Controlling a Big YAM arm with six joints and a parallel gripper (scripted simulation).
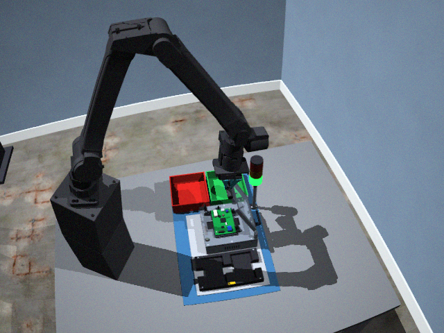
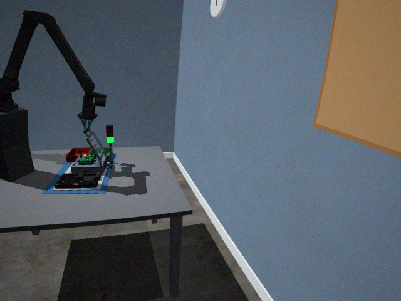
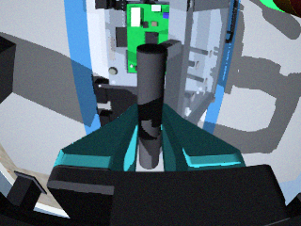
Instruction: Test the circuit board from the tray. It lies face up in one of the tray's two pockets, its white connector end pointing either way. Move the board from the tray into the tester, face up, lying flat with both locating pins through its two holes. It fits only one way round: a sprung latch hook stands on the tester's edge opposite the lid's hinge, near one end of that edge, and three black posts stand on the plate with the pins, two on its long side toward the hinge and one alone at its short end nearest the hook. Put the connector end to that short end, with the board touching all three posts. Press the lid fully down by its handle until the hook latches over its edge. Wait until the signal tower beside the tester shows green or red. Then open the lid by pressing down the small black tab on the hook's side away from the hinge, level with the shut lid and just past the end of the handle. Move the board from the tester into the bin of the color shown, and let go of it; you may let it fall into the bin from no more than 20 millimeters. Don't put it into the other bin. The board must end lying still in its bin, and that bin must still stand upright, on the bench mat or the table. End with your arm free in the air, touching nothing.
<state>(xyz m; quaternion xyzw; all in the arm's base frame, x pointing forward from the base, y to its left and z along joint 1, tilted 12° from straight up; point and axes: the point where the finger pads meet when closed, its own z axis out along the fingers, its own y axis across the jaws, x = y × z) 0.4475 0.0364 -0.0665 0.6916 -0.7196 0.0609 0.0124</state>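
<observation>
The green circuit board lies face up on the plate of the grey tester, its white connector end toward the bins; it also shows in the wrist view. The tester's clear lid stands raised at a steep tilt. My gripper is above the tester and shut on the lid's dark round handle, holding it high. The signal tower beside the tester shows green. In the exterior view, the gripper is at the top of the tilted lid.
A red bin and a green bin stand side by side just behind the tester. The black tray lies in front of it on the blue mat, both pockets without a board. The arm's base stands at the left.
</observation>
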